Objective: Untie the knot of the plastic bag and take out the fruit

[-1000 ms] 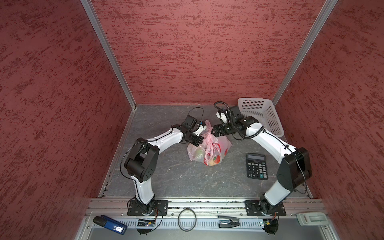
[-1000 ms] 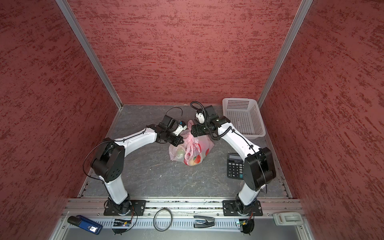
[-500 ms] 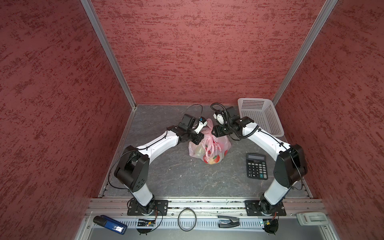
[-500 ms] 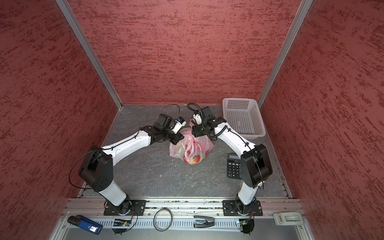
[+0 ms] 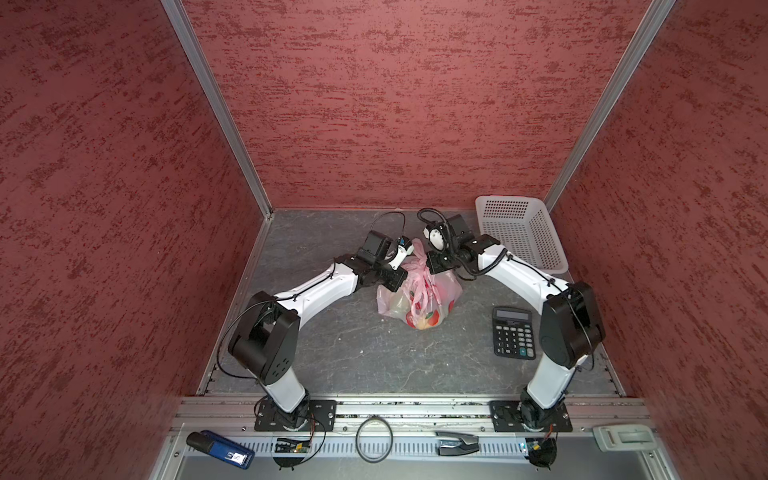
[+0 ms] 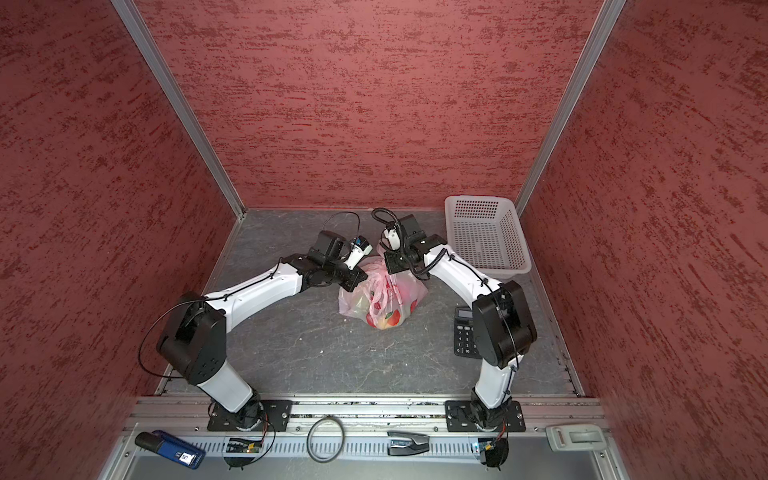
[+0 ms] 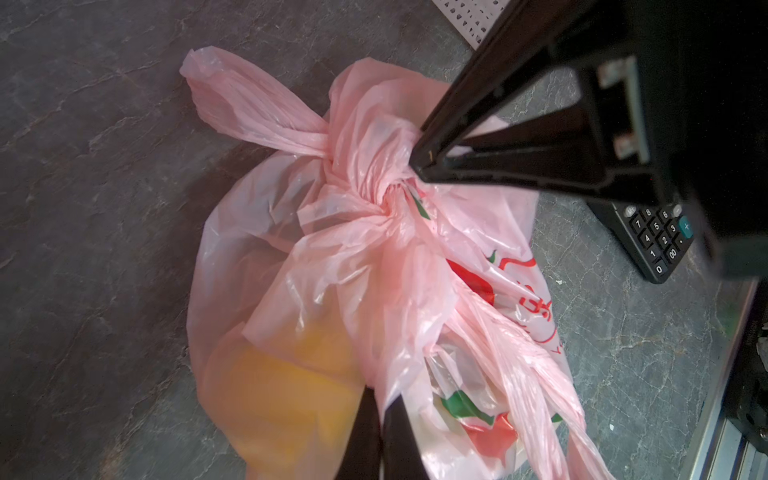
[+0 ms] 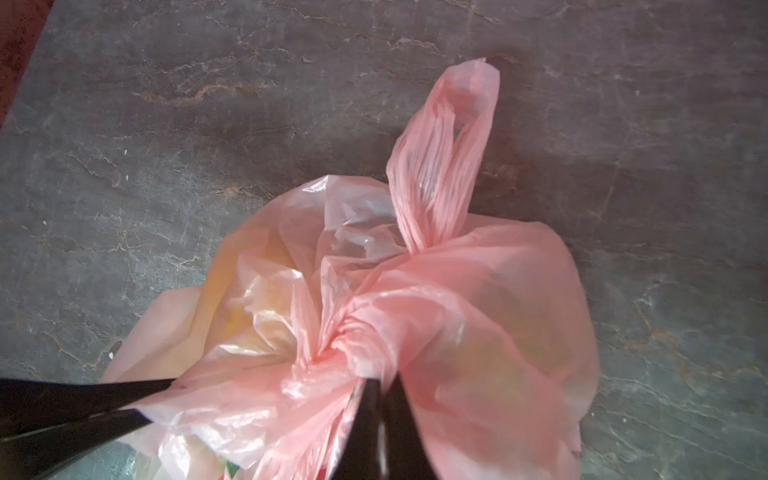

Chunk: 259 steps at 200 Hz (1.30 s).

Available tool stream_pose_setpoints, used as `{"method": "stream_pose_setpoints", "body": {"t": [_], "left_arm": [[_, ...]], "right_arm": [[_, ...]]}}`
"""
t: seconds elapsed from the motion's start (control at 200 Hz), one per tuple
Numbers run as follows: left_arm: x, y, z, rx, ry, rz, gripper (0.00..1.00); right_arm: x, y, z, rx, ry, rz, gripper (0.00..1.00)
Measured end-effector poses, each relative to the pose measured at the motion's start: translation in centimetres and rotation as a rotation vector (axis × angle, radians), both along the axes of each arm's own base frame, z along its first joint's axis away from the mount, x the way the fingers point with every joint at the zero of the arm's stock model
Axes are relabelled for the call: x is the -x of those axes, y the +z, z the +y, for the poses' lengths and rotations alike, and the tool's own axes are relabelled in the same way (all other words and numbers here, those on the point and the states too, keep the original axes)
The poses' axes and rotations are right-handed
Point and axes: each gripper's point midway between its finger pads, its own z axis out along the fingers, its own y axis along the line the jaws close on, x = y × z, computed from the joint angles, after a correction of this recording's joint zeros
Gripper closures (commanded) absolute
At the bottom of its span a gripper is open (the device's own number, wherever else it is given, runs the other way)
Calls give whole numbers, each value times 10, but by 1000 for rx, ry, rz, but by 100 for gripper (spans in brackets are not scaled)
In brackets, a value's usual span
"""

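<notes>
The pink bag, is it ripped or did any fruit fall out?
Nothing stands out. The plastic bag looks whole, the knot is tied, and the fruit shows only inside it. The left pincer pinches the bag's plastic, and the right pincer pinches at the knot. No tear shows.

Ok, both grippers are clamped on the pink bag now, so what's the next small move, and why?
Probably draw the right gripper slowly away from the left gripper. The right one is shut on the knot, the left is shut on a fold of the plastic bag close by, and the knot is tied with the fruit inside.
</notes>
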Motion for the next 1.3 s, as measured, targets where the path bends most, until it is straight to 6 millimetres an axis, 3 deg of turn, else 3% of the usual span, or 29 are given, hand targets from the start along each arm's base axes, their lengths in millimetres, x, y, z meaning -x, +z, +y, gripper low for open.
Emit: {"method": "stream_pose_setpoints", "body": {"t": [0.215, 0.386, 0.596, 0.736, 0.842, 0.997, 1.297], "left_arm": [[0, -1, 10, -14, 27, -9, 100], [-1, 3, 35, -8, 88, -22, 100], [-9, 3, 81, 30, 229, -4, 100], [-17, -4, 116, 57, 357, 35, 100], [-18, -11, 133, 73, 431, 72, 100], [-16, -20, 145, 102, 501, 116, 100], [-14, -23, 149, 141, 547, 156, 100]], "right_arm": [[-1, 1, -2, 5, -5, -6, 100], [0, 12, -18, -7, -53, -21, 100], [7, 22, -76, -54, -229, -30, 100], [11, 11, -125, -84, -402, -4, 100], [14, 1, -146, -97, -496, 24, 100], [15, -7, -154, -117, -558, 48, 100], [16, -5, -154, -131, -586, 52, 100]]}}
